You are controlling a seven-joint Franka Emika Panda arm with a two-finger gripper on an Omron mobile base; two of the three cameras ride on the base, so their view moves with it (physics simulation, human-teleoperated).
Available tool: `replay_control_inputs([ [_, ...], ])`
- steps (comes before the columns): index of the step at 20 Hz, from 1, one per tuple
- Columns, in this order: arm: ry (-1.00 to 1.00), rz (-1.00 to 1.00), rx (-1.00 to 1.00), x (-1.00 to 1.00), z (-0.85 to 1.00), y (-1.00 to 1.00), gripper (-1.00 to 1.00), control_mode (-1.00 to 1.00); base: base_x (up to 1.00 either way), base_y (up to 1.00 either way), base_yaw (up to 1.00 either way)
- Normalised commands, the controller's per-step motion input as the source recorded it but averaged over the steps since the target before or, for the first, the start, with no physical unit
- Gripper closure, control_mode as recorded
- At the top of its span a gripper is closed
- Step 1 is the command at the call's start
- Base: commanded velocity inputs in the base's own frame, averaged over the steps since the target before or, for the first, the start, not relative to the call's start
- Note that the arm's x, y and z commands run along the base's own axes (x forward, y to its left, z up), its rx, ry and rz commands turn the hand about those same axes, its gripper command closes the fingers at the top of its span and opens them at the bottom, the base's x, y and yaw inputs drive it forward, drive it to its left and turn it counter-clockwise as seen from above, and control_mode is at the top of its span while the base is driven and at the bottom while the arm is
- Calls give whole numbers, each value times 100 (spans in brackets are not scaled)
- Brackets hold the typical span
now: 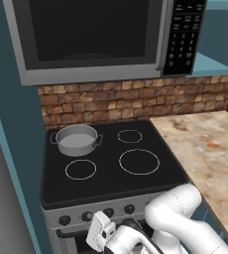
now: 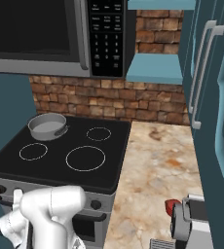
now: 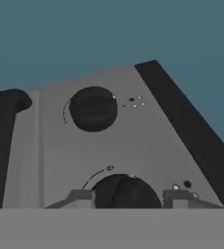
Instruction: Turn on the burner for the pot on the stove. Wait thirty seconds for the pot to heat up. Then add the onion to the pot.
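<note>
Down at the stove [image 1: 111,171] front, my gripper [image 3: 128,197] was clamped on a black knob [image 3: 126,192]. Another knob [image 3: 93,109] sat at eleven o'clock; the pot [image 1: 76,140] stood on the back-left burner [image 1: 77,149].

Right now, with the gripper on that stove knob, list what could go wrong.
1. The gripper is shut on a knob with other knobs close by; it may not be the one for the burner under the pot.
2. The onion sits far along the counter, behind an appliance that may block the reach.
</note>
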Motion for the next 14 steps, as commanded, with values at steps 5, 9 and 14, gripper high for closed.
replay_control_inputs([
  [5,0,-5,0,-8,48,25,-100,-100,0,0,0],
  [9,-2,-23,0,-69,100,38,-100,-100,0,0,0],
  [14,8,-35,0,-100,100,-9,-100,-100,0,0,0],
])
